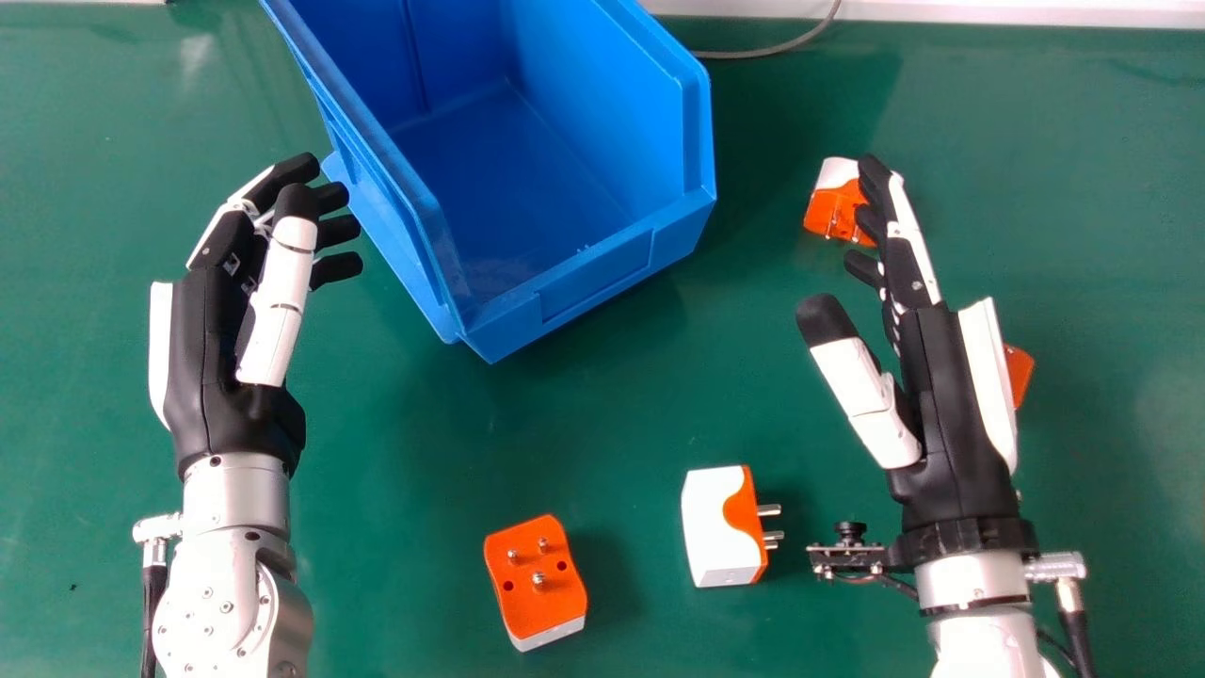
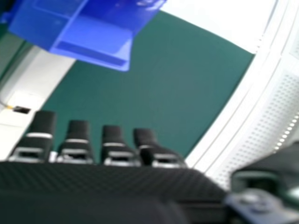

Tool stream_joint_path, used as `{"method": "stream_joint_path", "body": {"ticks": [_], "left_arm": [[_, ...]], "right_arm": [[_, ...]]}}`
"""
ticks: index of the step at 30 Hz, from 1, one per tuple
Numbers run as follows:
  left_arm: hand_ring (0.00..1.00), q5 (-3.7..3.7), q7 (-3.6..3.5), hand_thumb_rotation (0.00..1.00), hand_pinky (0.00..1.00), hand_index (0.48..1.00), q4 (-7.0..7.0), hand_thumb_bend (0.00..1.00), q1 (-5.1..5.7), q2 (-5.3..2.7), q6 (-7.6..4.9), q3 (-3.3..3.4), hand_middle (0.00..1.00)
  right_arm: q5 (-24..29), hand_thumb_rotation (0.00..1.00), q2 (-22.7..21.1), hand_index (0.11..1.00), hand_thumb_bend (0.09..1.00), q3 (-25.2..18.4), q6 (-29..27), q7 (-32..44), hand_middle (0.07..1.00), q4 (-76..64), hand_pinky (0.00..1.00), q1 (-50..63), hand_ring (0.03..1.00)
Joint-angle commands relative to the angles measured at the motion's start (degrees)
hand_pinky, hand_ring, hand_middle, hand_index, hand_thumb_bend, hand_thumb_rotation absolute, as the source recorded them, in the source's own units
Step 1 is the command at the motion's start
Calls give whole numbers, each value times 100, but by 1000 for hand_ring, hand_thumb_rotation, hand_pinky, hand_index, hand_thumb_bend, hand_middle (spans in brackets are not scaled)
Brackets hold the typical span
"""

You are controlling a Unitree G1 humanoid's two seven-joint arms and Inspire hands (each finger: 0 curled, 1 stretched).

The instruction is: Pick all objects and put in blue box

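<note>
A blue box [image 1: 602, 273] is set on the far part of a green table [image 1: 395, 584], left of the middle, with its open top facing up and its lower lip turned toward the near side. Four orange and white plug adapters are spread on the table outside the box. An adapter with its orange face and pins turned up [image 1: 535, 584] is seen at the near side, near the middle. Just to its right, a mostly white adapter [image 1: 713, 527] is laid on its side, its metal pins pointed right. A far adapter [image 1: 833, 205] is placed to the right of the box, partly covered from view by the fingers of the right hand [image 1: 951, 405]; whether it is touched by them cannot be told. A fourth adapter [image 1: 1020, 372] is mostly hidden behind that hand, with an orange part seen at its right. The right hand is held released, nothing grasped, its fingers extended toward the far side and its thumb spread to the left. The left hand [image 1: 202, 348] is also held released, its fingers relaxed and slightly bent beside the left wall of the box; whether contact is made there cannot be told. A thin gray cable [image 1: 772, 49] is seen at the far edge, right of the box.
</note>
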Motion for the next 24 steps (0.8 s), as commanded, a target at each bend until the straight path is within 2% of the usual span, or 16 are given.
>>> {"method": "stream_joint_path", "body": {"ticks": [1, 9, 13, 17, 19, 24], "left_arm": [[689, 27, 17, 631, 642, 738, -119, 597, -19, 23, -99, -18, 718], [691, 22, -9, 633, 644, 738, -130, 591, -9, 48, -72, -19, 719], [693, 13, -21, 634, 645, 739, -119, 591, -11, 46, -98, -17, 720], [693, 63, 16, 634, 645, 739, -126, 594, -6, 49, -84, -26, 720], [693, 65, 12, 635, 645, 738, -116, 593, -12, 52, -83, -28, 720], [694, 35, -61, 639, 647, 740, -14, 595, -44, 61, -163, -35, 721]], "right_arm": [[-11, 1000, -37, 945, 619, -24, -68, -67, 961, -127, 873, -27, 946], [-9, 1000, -37, 944, 617, -20, -63, -56, 960, -154, 872, -15, 946], [-22, 1000, -40, 943, 616, -25, -67, -67, 960, -143, 871, -19, 946], [-63, 1000, -47, 943, 616, -23, -49, -80, 960, -153, 871, -21, 946], [-28, 1000, -40, 943, 617, -25, -76, -67, 959, -131, 870, -32, 946], [37, 1000, -18, 943, 616, -44, -152, -91, 959, -28, 871, -71, 946]]}}
